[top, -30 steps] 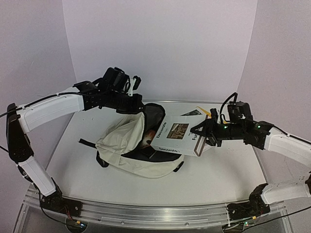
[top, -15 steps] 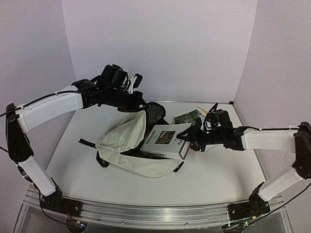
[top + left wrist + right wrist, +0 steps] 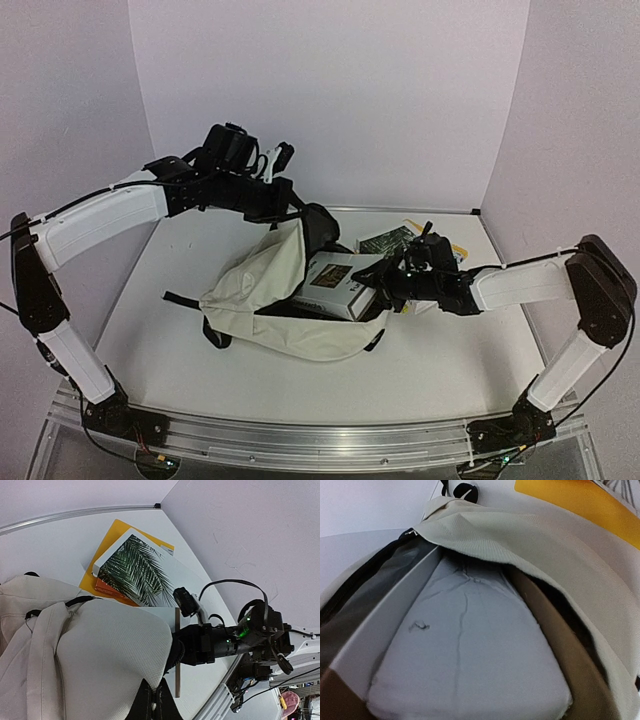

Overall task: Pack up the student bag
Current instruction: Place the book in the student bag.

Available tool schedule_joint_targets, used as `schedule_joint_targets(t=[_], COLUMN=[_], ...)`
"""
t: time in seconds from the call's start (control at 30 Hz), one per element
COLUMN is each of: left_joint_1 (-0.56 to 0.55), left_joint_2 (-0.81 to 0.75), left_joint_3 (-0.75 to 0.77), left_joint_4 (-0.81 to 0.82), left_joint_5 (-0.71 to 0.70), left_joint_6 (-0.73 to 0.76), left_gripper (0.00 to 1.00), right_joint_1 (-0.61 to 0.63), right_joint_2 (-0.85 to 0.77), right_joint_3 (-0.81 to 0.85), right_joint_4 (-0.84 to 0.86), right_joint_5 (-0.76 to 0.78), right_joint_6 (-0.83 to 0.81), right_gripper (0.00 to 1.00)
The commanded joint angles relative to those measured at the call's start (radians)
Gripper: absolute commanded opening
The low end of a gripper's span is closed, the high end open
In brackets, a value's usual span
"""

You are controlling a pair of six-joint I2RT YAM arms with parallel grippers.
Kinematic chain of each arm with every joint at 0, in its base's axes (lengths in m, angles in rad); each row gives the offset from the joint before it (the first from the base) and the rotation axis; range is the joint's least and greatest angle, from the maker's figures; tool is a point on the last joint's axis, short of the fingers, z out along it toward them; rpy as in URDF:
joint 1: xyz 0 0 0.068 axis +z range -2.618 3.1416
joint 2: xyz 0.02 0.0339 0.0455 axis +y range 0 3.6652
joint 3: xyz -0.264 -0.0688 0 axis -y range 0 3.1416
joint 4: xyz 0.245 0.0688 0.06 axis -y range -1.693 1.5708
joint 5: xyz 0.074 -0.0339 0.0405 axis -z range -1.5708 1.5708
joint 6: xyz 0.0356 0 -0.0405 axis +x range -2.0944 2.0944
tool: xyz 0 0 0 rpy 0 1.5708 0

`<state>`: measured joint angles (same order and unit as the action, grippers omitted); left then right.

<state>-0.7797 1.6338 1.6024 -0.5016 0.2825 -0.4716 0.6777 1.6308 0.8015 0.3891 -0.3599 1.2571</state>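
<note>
The student bag (image 3: pixel 262 300) lies mid-counter (image 3: pixel 440 370), its mouth facing right. My left hand (image 3: pixel 152 706) is pressed together on the top flap, lifting the mouth open. My right hand (image 3: pixel 388 282) pinches the book (image 3: pixel 335 280), which is partly inside.

Risks:
- The book's leading corner may snag the black lining and shove the bag leftward.
- The flap may slip from the left pinch and close the mouth.

Smooth white shells (image 3: pixel 100 215) covered my two arms' long links, joined by matte black elbows (image 3: pixel 30 290). My left gripper (image 3: pixel 155 699) was plain black. A thin black cable (image 3: pixel 235 582) looped over my right wrist (image 3: pixel 220 645), where small green lights (image 3: pixel 243 631) glowed.
</note>
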Motion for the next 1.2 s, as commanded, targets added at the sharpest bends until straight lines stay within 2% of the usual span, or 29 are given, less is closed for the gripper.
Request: schedule_joint_targets(t=[0.0,0.3,0.47,0.63,0.77,0.97,1.17], left_joint_1=[0.007,0.017,0.028,0.063,0.096,0.146,0.159], left_joint_2=[-0.023,-0.032,-0.041,-0.056,-0.067,-0.084,-0.089], left_joint_3=[0.073,0.017,-0.032,-0.081,-0.117,-0.179,-0.188], left_joint_4=[0.204,0.217,0.233,0.245,0.252,0.273,0.278], left_joint_5=[0.090,0.100,0.092,0.068,0.053,0.061,0.077], left_joint_6=[-0.017,-0.065,-0.093,-0.119,-0.128,-0.155,-0.159], left_gripper=[0.00,0.00,0.00,0.00,0.00,0.00,0.00], right_joint_1=[0.024,0.068,0.071,0.073,0.072,0.073,0.073], right_joint_2=[0.124,0.349,0.425,0.356,0.258,0.159,0.136], right_joint_3=[0.121,0.324,0.417,0.383,0.340,0.323,0.322], right_joint_4=[0.119,0.139,0.127,0.069,-0.050,-0.241,-0.338], right_joint_5=[0.076,0.126,0.083,0.137,0.215,0.338,0.359], right_joint_6=[0.025,-0.047,-0.072,-0.113,-0.167,-0.228,-0.255], right_gripper=[0.41,0.52,0.59,0.72,0.79,0.86,0.86])
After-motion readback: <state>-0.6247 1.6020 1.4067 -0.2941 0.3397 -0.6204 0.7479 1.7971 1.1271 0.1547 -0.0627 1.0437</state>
